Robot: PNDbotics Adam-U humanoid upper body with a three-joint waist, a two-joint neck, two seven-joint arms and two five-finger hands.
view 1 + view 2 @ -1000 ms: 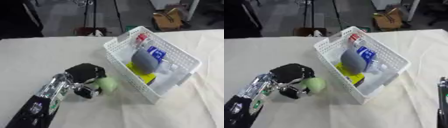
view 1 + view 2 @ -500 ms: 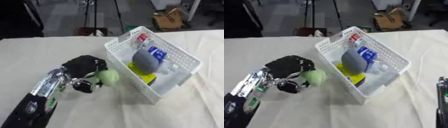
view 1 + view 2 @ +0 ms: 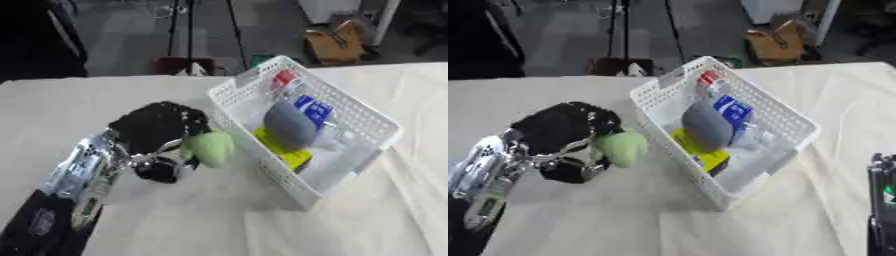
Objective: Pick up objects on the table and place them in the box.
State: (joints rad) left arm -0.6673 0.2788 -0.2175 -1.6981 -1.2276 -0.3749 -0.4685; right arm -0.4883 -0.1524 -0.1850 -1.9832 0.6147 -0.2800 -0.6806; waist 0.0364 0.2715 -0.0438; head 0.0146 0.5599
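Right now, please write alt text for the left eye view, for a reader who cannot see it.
The robot's left hand holds a pale green object beside a white basket on a cloth-covered table. The basket already contains a grey object and several other items.

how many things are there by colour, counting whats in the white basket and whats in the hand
green: 1, the soft pale green object held in the left hand
grey: 1, the rounded grey object in the white plastic basket
yellow: 1, the flat yellow item
blue: 1, the blue-labelled bottle
red: 1, the red-topped item
total: 5
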